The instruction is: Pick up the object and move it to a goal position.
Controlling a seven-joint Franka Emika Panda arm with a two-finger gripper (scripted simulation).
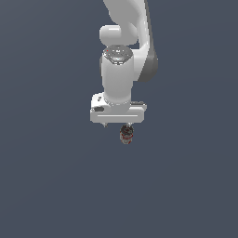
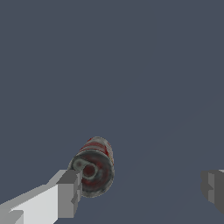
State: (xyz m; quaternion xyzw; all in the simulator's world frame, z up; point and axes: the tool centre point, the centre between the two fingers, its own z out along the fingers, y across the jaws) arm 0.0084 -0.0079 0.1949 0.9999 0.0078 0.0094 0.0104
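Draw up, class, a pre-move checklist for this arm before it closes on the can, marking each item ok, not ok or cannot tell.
1. Can in view: ok, in both views.
2. Gripper open: ok, its fingers stand wide apart in the wrist view.
3. Can centred between the fingers: not ok, it sits right against one finger, far from the other.
4. Gripper low enough to grasp: cannot tell, the flat background gives no depth cue.
5. Can's pose: cannot tell whether upright or lying; the wrist view shows its dark end.
6. Goal position marked: not ok, none visible.
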